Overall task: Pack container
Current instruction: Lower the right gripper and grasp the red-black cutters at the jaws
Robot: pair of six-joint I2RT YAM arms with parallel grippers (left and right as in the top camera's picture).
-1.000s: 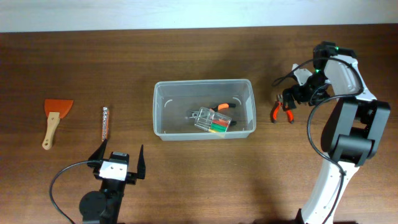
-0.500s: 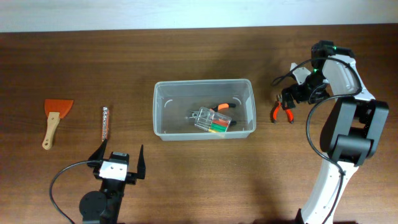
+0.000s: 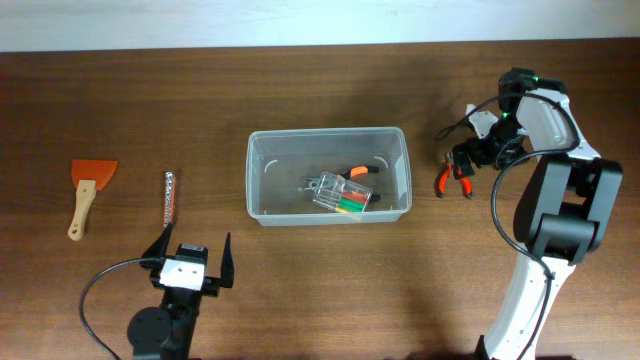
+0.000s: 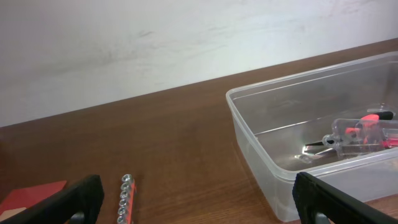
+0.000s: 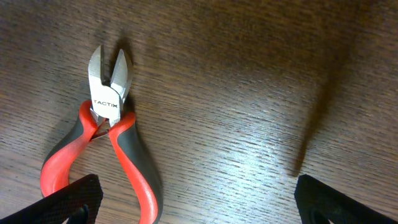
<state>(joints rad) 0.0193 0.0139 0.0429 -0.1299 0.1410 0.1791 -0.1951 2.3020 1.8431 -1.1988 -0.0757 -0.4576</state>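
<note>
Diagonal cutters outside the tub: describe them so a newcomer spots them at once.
Find the clear plastic container mid-table. Just right of it, on bare wood, lie the diagonal cutters. They have red-and-black handles and steel tips; the other orange-handled tool sits inside the container.

clear glossy plastic container (image 3: pixel 329 189) on matt wood-grain table (image 3: pixel 300 290).

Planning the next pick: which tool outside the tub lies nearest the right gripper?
The red-handled cutters, right of the container; the orange scraper and the metal bit strip lie far to its left.
</note>
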